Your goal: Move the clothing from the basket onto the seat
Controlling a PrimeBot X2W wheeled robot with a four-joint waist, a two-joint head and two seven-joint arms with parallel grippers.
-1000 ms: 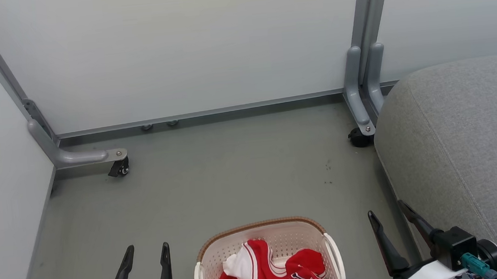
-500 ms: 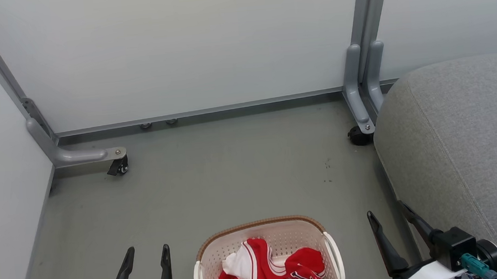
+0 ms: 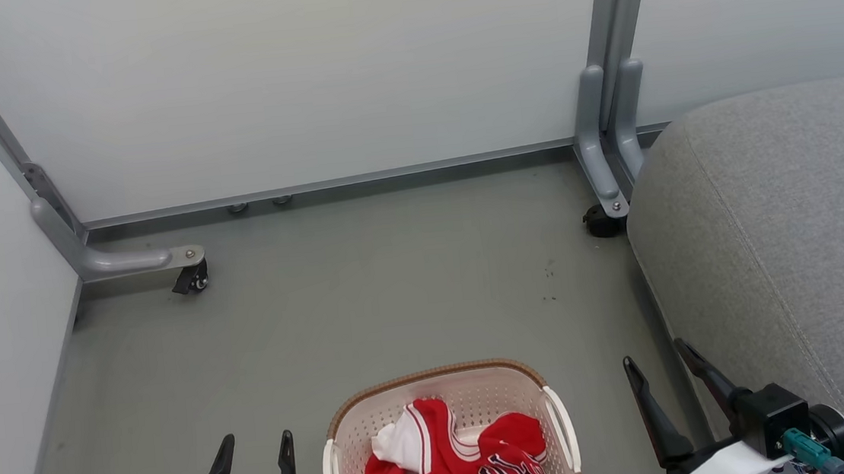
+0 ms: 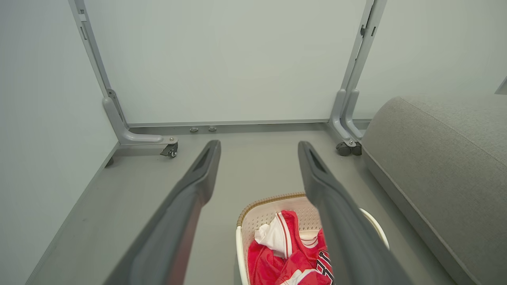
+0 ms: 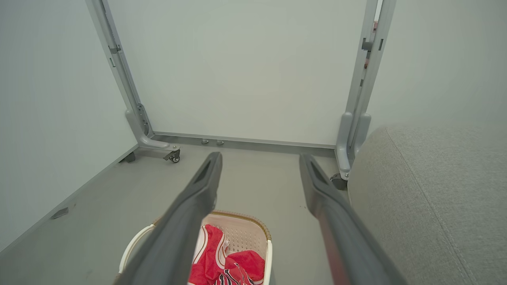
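The cream perforated basket (image 3: 434, 374) with its brown rim stands on the floor at the bottom middle of the head view. Crumpled red and white clothing (image 3: 449, 464) lies inside it. The light-grey seat (image 3: 788, 235) rises to the basket's right. My left gripper (image 3: 256, 438) is open just left of the basket and holds nothing. My right gripper (image 3: 654, 353) is open between the basket and the seat. The left wrist view has the left gripper (image 4: 258, 144) above the basket (image 4: 269, 197) and clothing (image 4: 285, 253). The right wrist view has the right gripper (image 5: 260, 156), basket (image 5: 247, 217), clothing (image 5: 222, 257) and seat (image 5: 427, 190).
White partition panels close off the back and the left side. Their grey metal legs end in a castor at the left (image 3: 193, 278) and a castor by the seat's corner (image 3: 602, 221). Bare grey floor (image 3: 366, 295) stretches between the basket and the back panel.
The whole head picture has shifted slightly up and left, so the camera has moved. Both grippers remain open and the clothing lies as before.
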